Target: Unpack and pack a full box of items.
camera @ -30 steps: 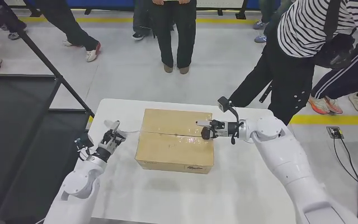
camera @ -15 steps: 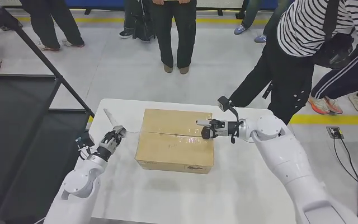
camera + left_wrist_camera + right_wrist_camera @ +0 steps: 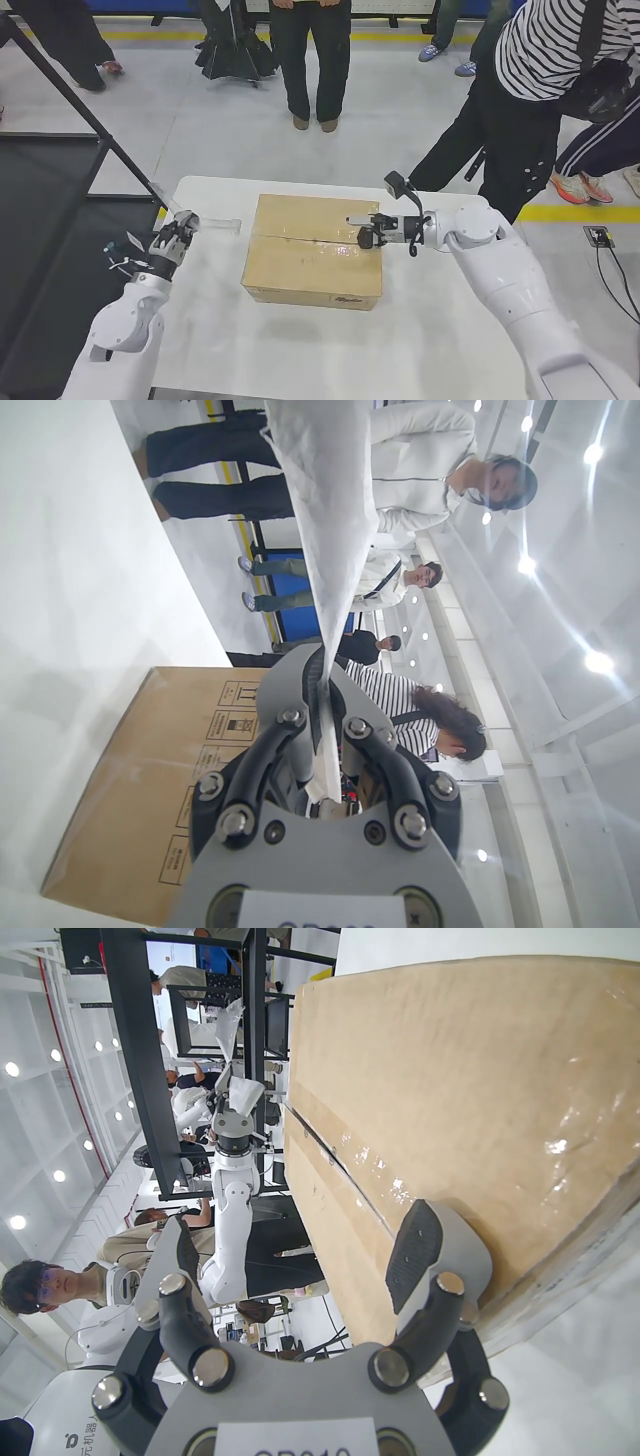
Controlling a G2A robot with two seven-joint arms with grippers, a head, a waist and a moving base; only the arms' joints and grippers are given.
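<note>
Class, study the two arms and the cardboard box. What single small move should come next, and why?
Probably the left pincer should open and drop the tape strip on the table, away from the box. It is clamped on the strip, which looks peeled clear of the box, while the flaps lie shut. The right pincer is open over the seam.

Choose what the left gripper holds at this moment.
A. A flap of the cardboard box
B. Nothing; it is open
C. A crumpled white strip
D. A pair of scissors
C: the left wrist view shows the left gripper shut on a crumpled white strip, and the top view shows it off to the side of the cardboard box, not touching it.
</note>
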